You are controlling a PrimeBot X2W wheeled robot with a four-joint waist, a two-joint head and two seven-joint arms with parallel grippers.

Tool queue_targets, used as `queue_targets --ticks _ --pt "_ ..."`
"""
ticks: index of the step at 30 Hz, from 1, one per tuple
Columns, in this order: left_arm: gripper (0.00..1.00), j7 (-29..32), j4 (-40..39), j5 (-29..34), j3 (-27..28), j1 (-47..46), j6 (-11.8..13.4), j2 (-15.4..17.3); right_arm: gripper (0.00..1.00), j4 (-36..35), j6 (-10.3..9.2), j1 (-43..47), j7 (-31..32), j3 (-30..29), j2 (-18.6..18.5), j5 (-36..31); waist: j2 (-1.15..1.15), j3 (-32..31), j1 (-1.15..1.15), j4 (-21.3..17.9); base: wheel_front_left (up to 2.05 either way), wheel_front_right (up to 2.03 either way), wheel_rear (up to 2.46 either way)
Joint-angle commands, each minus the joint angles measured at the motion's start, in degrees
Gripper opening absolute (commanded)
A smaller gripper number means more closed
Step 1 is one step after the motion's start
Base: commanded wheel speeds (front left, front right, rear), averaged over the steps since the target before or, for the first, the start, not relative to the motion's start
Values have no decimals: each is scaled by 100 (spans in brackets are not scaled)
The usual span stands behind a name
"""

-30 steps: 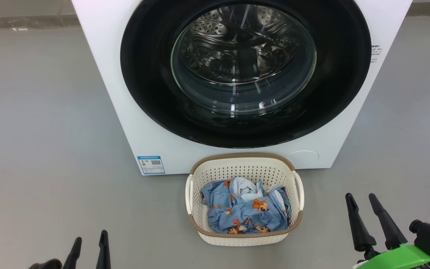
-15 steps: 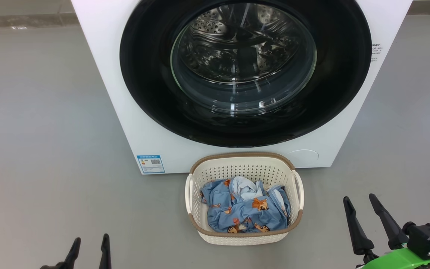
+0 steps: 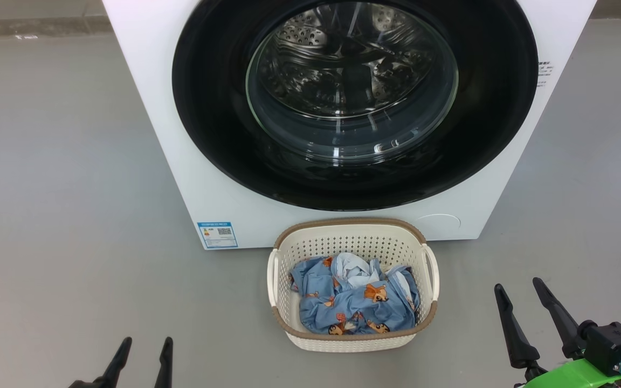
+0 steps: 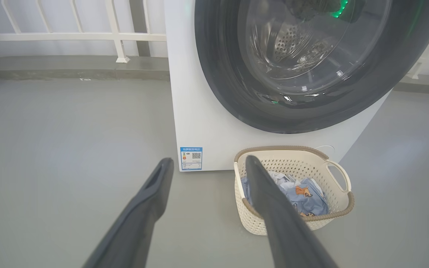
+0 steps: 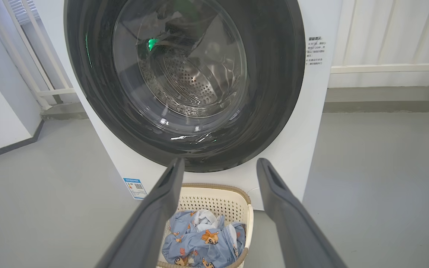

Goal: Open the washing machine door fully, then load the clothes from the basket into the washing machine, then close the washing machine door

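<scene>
The washing machine door (image 3: 353, 102) lies closed flat against the front of the washing machine (image 3: 246, 226), and the steel drum shows through its glass bowl. Just below it the basket (image 3: 351, 222) stands on the grey floor (image 3: 62, 215), close before the machine's lower front, with the clothes (image 3: 356, 307) crumpled inside, blue printed fabric around a pale piece. A blue label (image 3: 217, 235) sits low on the machine, left of the basket. The left gripper (image 3: 147, 342) and the right gripper (image 3: 517, 285) hang to either side, apart from the basket, fingers spread and empty.
</scene>
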Motion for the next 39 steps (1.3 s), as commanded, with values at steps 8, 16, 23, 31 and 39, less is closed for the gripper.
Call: queue_targets --ticks 8,16,23,31,39 --pt "100 -78 -122 10 177 -88 13 68 100 -139 -6 -33 -69 90 -107 -15 0 18 0 -8 0 0 0" --pt "100 -78 -73 -18 197 -101 8 68 100 -138 -6 -34 -69 70 -112 -25 0 8 0 -3 0 0 0" --pt "100 -78 -26 -107 217 -96 10 68 100 -137 -6 -24 -69 107 -113 -13 0 -2 0 8 0 0 0" --pt "100 -78 9 -144 239 -126 -6 68 100 -137 -6 -24 -69 132 -112 10 0 13 0 -2 23 23 -46" --pt "100 -78 -27 -178 266 -159 -13 68 100 -133 -6 -37 -69 126 -102 14 0 37 0 -28 83 83 -166"
